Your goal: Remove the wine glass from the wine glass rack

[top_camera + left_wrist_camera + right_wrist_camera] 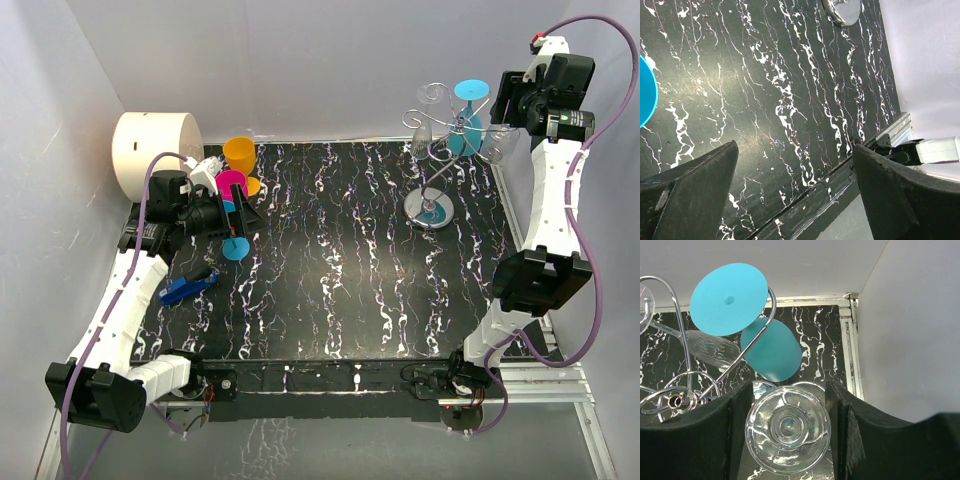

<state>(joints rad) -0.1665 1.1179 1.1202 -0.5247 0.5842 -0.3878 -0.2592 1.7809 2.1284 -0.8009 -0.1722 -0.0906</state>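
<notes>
Closest to the right wrist lens, the black fingers point(700, 440) of the right gripper point(788, 390) stand one on each side of a clear wine glass point(788, 427), closed against its round outline as far as shows. That glass is seen end-on, foot toward the lens, so its long axis runs straight away from the wrist, down between the fingers. It hangs at the outer side of the wine glass rack point(428, 208), which stands near the far right corner of the worktop point(330, 290), just beside a teal glass point(729, 299) hung on a neighbouring arm. Freeing it likely means sliding the foot out of its wire hook, away from the teal one. The left gripper point(795, 150), spread wide, hovers near the worktop's left edge, well apart. The stem and the hook under the foot are hidden, so I cannot tell whether the glass is off its arm.
</notes>
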